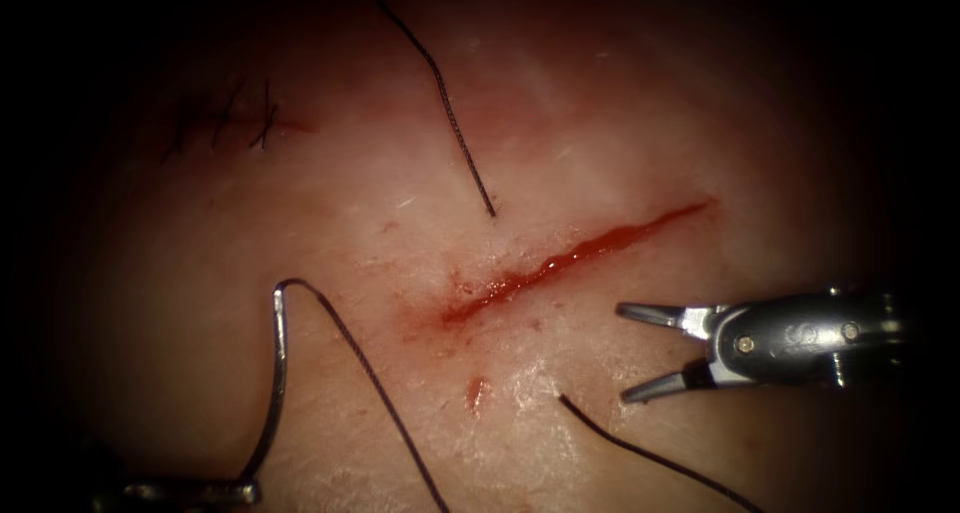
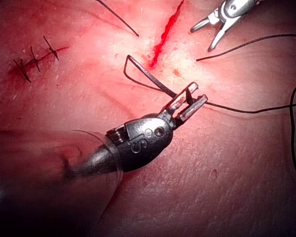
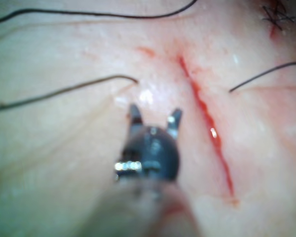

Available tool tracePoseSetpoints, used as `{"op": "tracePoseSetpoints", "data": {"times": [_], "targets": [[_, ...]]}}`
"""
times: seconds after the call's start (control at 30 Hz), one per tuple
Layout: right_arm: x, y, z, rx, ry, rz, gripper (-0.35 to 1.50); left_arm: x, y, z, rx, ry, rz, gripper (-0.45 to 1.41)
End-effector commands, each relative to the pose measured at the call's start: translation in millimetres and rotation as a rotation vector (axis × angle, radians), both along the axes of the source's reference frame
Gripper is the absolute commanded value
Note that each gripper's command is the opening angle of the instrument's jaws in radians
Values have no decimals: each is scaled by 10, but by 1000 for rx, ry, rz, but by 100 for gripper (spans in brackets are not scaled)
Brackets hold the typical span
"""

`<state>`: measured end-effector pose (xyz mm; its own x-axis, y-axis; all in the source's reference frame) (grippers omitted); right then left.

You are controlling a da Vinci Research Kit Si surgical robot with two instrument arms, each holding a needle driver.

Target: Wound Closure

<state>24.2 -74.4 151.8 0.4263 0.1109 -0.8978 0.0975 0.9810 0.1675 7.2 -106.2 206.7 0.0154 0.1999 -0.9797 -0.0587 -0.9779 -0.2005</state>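
The tissue (image 1: pixel 330 223) is pale and moist, glistening where the light falls below the cut (image 1: pixel 570 258), and fades into darkness at its edges. The cut runs as a slanted line filled with red fluid (image 1: pixel 520 278), with a small separate red spot (image 1: pixel 476 393) just below its lower left end. At the upper left lies an older stitched wound (image 1: pixel 235 121) crossed by dark stitches. A loose thread end (image 1: pixel 440 93) comes down from the top and stops above the cut, and another thread end (image 1: pixel 640 451) lies below the cut at the lower right. The left tool (image 2: pixel 186 104) reaches in from the lower left, left of the cut, its jaws clamped on the needle (image 1: pixel 277 373) near its pointed end. The needle curves upward free of the tissue to its tail, from which the thread (image 1: pixel 380 393) trails down to the bottom edge. The right tool (image 1: pixel 640 358) lies nearly level on the right side, just below the cut, jaws spread apart and holding nothing, tips pointing left.
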Motion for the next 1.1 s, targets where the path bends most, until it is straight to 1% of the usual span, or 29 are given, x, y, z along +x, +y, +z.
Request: {"op": "tracePoseSetpoints", "data": {"times": [0.03, 0.17, 0.3, 0.5, 0.53, 0.57, 0.6, 0.63, 0.67, 0.73, 0.77, 0.8, 0.9, 0.93, 0.97, 1.0, 1.03, 1.07, 1.1], "targets": [[12, -15, 3, -1, 6, -13, 109, -7, -10, 4, 4, -3, 0, -45], [24, -26, 5, -1, 11, -39, 109, -8, -11, 3, 5, -3, 0, -45], [31, -29, -1, -1, 12, -51, 109, -6, -11, 2, 5, -3, 0, -45], [41, -37, 1, -2, 14, -62, 106, -6, -11, 1, 6, -3, 0, -45], [43, -38, 0, 0, 16, -68, 98, -6, -11, 1, 6, -3, 0, -45], [45, -38, 0, 11, 30, -93, 71, -6, -11, 1, 6, -3, 0, -45], [46, -39, 0, 18, 32, -121, 18, -6, -11, 1, 6, -3, 0, -45], [46, -40, -1, 21, 33, -139, -22, -6, -11, 1, 6, -3, 0, -45], [46, -41, -1, 20, 32, -146, -29, -6, -11, 1, 6, -3, 0, -45], [48, -44, -2, 9, 29, -140, -19, -6, -11, 1, 6, -3, 0, -45], [48, -44, -2, 9, 29, -141, -24, -6, -11, 1, 6, -3, 0, -45], [48, -46, -3, 9, 30, -142, -35, -6, -11, 1, 6, -3, 0, -45], [44, -47, -4, 11, 30, -149, -35, -5, -11, 1, 6, -3, 1, -45], [38, -47, -6, 13, 34, -156, -35, -5, -11, 1, 6, -4, 1, -45], [25, -48, -9, 11, 42, -169, -35, -4, -11, 1, 6, -4, 2, -45], [15, -49, -11, 14, 38, -172, -35, -4, -11, 1, 6, -4, 2, -45], [10, -50, -12, 19, 35, -171, -35, -4, -11, 1, 6, -4, 2, -45], [-3, -51, -15, 20, 27, -171, -35, -4, -11, 1, 6, -4, 1, -45], [-8, -51, -16, 18, 22, -172, -35, -4, -11, 1, 6, -4, 1, -45]]}}
